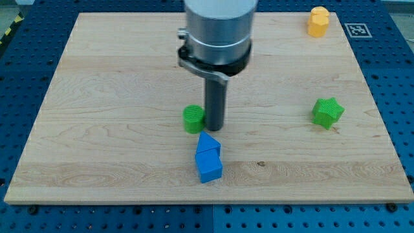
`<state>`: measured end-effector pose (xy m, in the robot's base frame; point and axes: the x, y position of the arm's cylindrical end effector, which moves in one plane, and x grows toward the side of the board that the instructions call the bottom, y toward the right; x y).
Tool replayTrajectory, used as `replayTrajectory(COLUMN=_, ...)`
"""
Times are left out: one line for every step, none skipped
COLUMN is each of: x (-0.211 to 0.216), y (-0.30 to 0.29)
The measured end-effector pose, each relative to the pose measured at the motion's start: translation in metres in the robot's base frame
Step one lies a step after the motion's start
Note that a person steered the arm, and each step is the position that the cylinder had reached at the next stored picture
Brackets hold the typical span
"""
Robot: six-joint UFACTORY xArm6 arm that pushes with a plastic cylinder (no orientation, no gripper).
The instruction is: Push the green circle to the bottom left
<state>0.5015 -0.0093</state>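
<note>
The green circle [193, 119] is a short round block near the middle of the wooden board [97, 129]. My tip [213, 127] stands right beside it, touching or almost touching its right side. The rod rises from there to the grey arm body at the view's top.
Two blue blocks sit just below my tip: a small triangular one [207, 143] and a cube-like one [209, 166] under it. A green star-shaped block [327, 112] lies at the right. A yellow block [317, 21] sits at the top right corner.
</note>
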Motion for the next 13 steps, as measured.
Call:
replayTrajectory(x=-0.016, y=-0.037)
replayTrajectory(x=-0.043, y=-0.060)
replayTrajectory(x=-0.051, y=-0.076)
replayTrajectory(x=-0.051, y=-0.101)
replayTrajectory(x=-0.051, y=-0.126)
replayTrajectory(x=-0.042, y=-0.138)
replayTrajectory(x=-0.057, y=-0.131)
replayTrajectory(x=-0.059, y=-0.094)
replayTrajectory(x=-0.041, y=-0.086)
replayTrajectory(x=-0.031, y=-0.101)
replayTrajectory(x=-0.017, y=-0.116)
replayTrajectory(x=0.005, y=-0.130)
replayTrajectory(x=0.025, y=-0.147)
